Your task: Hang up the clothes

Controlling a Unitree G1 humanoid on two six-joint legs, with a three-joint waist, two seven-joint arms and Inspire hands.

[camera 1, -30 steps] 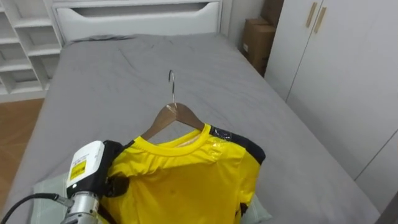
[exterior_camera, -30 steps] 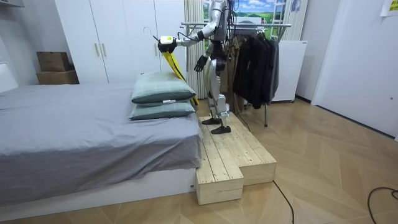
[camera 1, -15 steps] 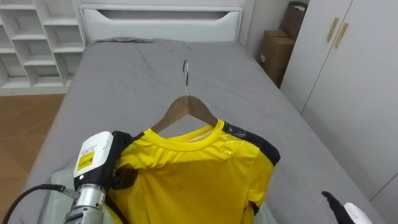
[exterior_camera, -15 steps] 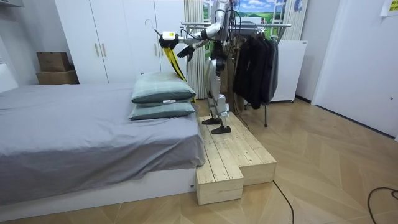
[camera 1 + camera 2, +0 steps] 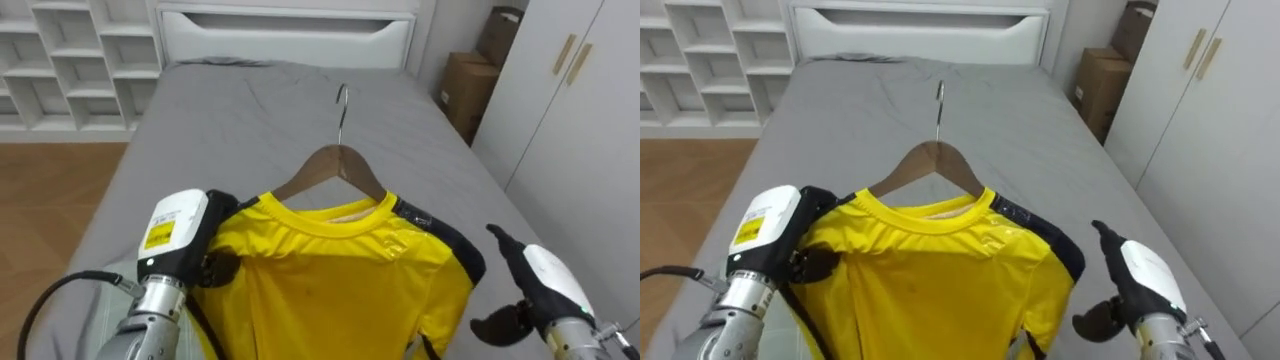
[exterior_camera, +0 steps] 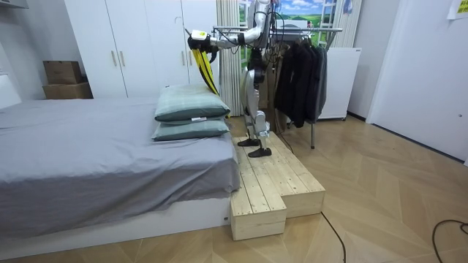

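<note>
At the left edge of the eye views white cubby shelves (image 5: 60, 60) are seen. A strip of wooden floor (image 5: 60, 190) is left open between them and the grey bed (image 5: 250, 110), whose cover lies open as far as the white end board (image 5: 290, 25). The left hand (image 5: 178, 235) is seen at the lower left, its fingers clenched round one shoulder of the yellow T-shirt (image 5: 340, 290). The shirt is carried on a wooden hanger (image 5: 335, 168) and held up over the near end of the bed. The hanger's metal hook (image 5: 342, 100) stands upright and free, touching nothing. To the right of the shirt, apart from its dark-trimmed sleeve, the right hand (image 5: 535, 285) is held with its fingers released and nothing in them. Close beyond the bed's right edge a cardboard box (image 5: 470, 85) and white wardrobe doors (image 5: 590, 130) are seen. In the room view the shirt is seen hanging lengthwise from the raised hand, above two stacked pillows (image 6: 191, 109) at the bed's end. The robot is shown there standing on a wooden platform (image 6: 274, 186) just beside the bed. Behind it, toward the room view's right, a clothes rack (image 6: 300, 31) hung with dark garments (image 6: 300, 73) is placed, and open floor is spread beyond the platform.
</note>
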